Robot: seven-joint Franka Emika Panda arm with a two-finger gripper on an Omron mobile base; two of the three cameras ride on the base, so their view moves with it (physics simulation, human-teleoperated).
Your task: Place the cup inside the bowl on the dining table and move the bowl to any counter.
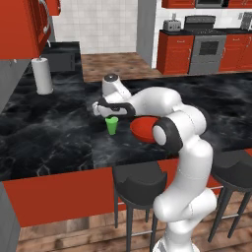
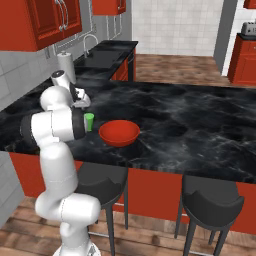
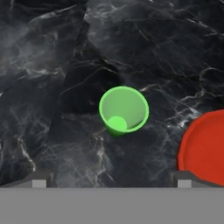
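Open jaws (image 3: 112, 183) above unmarked cup (image 3: 124, 110) beside bowl (image 3: 205, 148).

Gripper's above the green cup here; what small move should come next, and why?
Probably a small move forward to centre over the cup, before descending. The gripper is open and hovers above it; the cup stands upright on the dining table, apart from the bowl, and lies slightly ahead of the fingertips, so moving forward first should let lowering bracket it before closing.

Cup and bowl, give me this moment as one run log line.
phase: approach | gripper: open above cup | cup: upright on dining table, beside bowl | bowl: empty
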